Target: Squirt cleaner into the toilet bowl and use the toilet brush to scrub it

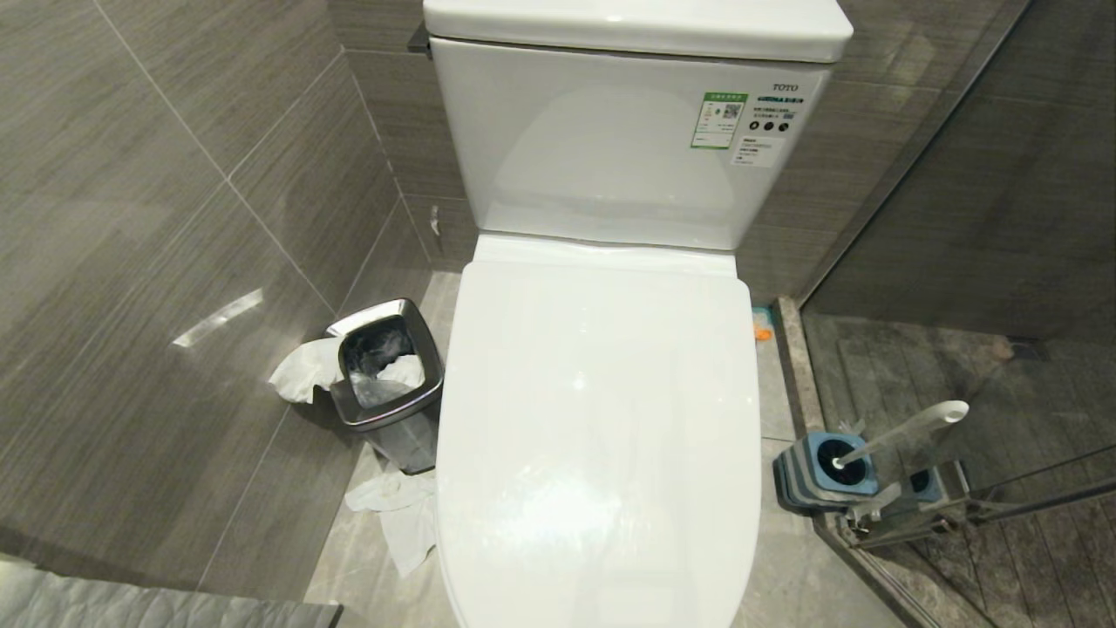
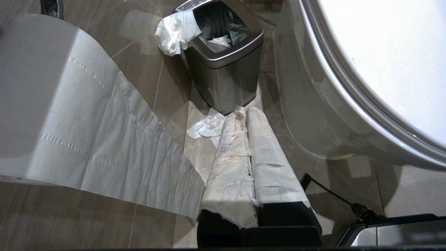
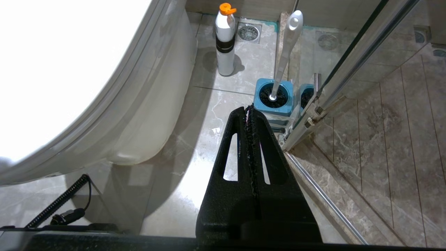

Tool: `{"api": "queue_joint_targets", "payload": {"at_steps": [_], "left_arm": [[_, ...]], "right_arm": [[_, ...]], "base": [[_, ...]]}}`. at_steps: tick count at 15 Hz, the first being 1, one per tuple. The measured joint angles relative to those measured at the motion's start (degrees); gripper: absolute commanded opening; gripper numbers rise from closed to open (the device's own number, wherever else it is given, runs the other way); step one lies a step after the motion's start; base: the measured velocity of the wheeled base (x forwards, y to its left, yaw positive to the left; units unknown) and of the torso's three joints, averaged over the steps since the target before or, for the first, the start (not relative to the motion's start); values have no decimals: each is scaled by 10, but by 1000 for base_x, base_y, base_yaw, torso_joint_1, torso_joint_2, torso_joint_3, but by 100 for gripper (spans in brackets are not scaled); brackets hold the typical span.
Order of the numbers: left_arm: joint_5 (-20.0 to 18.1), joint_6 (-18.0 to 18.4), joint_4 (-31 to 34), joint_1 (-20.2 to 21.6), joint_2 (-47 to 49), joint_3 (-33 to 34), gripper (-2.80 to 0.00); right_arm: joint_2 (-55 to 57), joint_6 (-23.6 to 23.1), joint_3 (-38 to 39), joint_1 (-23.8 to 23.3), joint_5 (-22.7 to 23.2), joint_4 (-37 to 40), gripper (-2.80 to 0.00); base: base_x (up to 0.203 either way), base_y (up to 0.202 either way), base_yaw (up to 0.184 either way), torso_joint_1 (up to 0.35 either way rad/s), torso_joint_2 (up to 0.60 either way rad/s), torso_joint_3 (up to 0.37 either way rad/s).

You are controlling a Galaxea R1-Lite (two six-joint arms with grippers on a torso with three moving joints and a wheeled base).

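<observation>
The white toilet (image 1: 602, 419) fills the middle of the head view with its lid down, so the toilet bowl's inside is hidden. The toilet brush (image 1: 907, 429) stands in its blue holder (image 1: 819, 475) on the floor to the toilet's right. The cleaner (image 3: 225, 42), a white bottle with an orange top, stands further back beside the toilet base. My right gripper (image 3: 248, 108) is shut and empty, well above the floor, well short of the brush (image 3: 285, 55). My left gripper (image 2: 244, 111), its fingers wrapped in white material, is shut and empty near the bin. Neither arm appears in the head view.
A square steel bin (image 1: 388, 384) with tissue in it stands left of the toilet, and crumpled tissue (image 1: 401, 515) lies in front of it. A sheet of toilet paper (image 2: 87, 132) hangs close to my left wrist. A glass shower door (image 3: 348, 62) borders the brush holder.
</observation>
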Motion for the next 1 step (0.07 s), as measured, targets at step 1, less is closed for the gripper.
{"api": "queue_joint_targets", "payload": {"at_steps": [1], "left_arm": [[0,0,0,0,0,0,-280]], "right_arm": [[0,0,0,0,0,0,-280]], "base": [[0,0,0,0,0,0]]}}
